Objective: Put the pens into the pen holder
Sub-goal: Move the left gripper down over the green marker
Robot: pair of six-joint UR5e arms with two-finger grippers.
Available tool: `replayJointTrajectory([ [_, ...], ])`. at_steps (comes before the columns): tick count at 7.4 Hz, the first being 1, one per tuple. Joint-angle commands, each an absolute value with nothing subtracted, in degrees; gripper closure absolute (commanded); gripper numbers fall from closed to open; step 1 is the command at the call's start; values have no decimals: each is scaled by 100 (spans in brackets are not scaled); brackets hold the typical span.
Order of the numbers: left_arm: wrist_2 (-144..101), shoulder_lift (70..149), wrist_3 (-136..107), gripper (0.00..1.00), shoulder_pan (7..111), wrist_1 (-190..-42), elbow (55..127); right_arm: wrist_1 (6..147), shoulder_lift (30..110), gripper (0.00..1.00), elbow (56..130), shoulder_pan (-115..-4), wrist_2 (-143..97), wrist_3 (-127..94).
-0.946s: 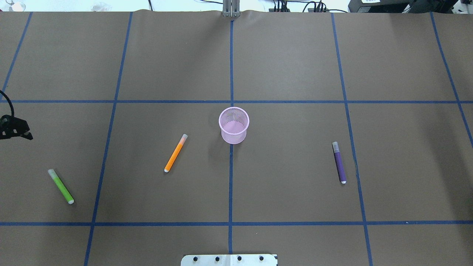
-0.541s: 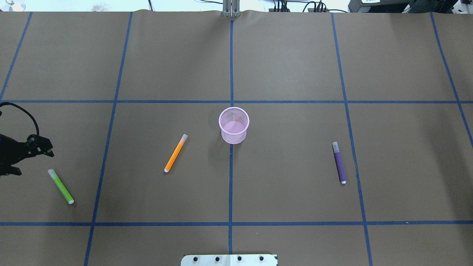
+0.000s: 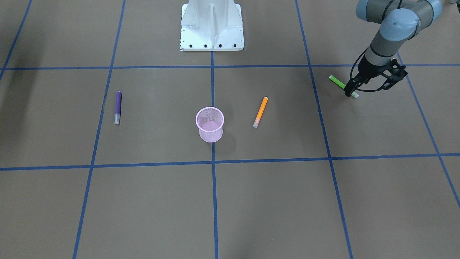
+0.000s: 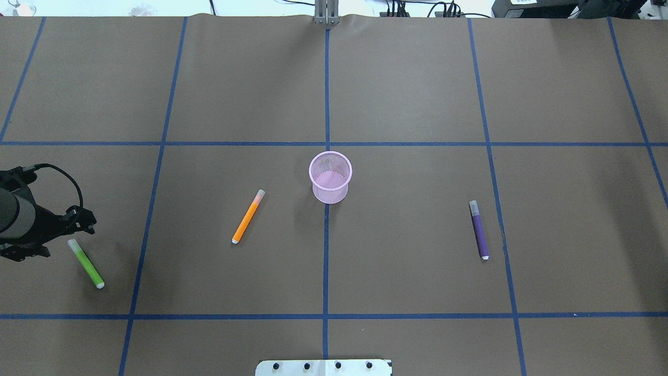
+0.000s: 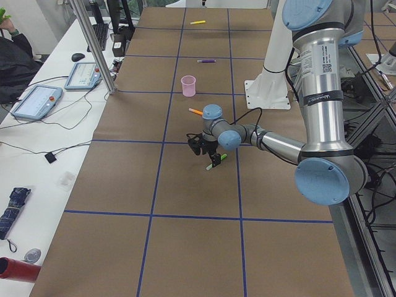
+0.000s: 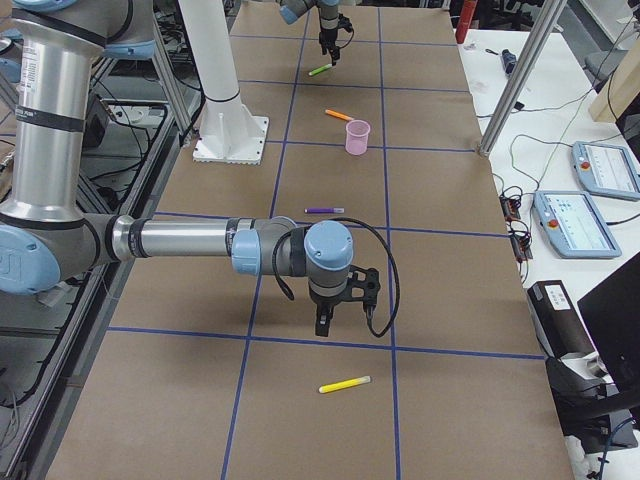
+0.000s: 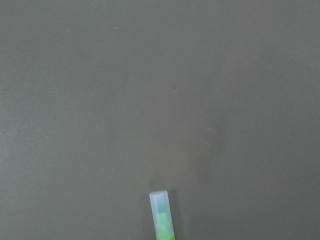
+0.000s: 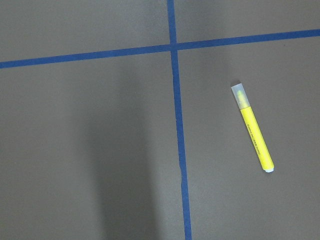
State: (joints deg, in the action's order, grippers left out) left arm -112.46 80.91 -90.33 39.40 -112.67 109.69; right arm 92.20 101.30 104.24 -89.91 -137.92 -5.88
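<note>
The left pincer (image 3: 367,90) hangs spread wide with nothing in it, over the capped end of the green pen (image 4: 86,263). That pen lies flat on the counter (image 4: 407,94) at the lower left of the overhead view, and whether a finger touches it cannot be told. In the left wrist view only the cap shows, at the bottom edge, so the pincer seems to sit off the pen's middle. The pen looks light, stiff and round, apt to roll or pivot if pinched near one end. The mid-barrel, taken across its width, seems a better hold than the smooth translucent cap. Further right, the orange pen (image 4: 248,216) lies just left of centre, near the holder (image 4: 330,196). This pink mesh cup stands upright and empty at mid-frame, and looks light enough to tip if its rim is knocked. The purple pen (image 4: 479,230) lies well to the right. In the right-side view the right pincer (image 6: 340,315) hangs near a yellow pen (image 6: 345,384); it is spread wide.
</note>
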Motion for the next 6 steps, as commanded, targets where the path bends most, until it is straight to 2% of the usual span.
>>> replayJointTrajectory([
  [1,-11232,8156,-9035,0,3850,-11398,10776,9220,10116,0,10424,-8991,-13799,-589],
  [3,-11241,8156,-9018,0,3850,-11549,10705,9220,10107,0,10424,-8991,-13799,-589],
  [4,-11241,8156,-9018,3,3832,-11558,10705,9220,10090,0,10415,-8991,-13799,-589],
  [5,-11241,8156,-9018,15,3815,-11558,10705,9220,10081,0,10406,-8991,-13799,-589],
  [6,-11241,8156,-9018,31,3814,-11584,10705,9220,10072,0,10406,-8991,-13799,-589],
])
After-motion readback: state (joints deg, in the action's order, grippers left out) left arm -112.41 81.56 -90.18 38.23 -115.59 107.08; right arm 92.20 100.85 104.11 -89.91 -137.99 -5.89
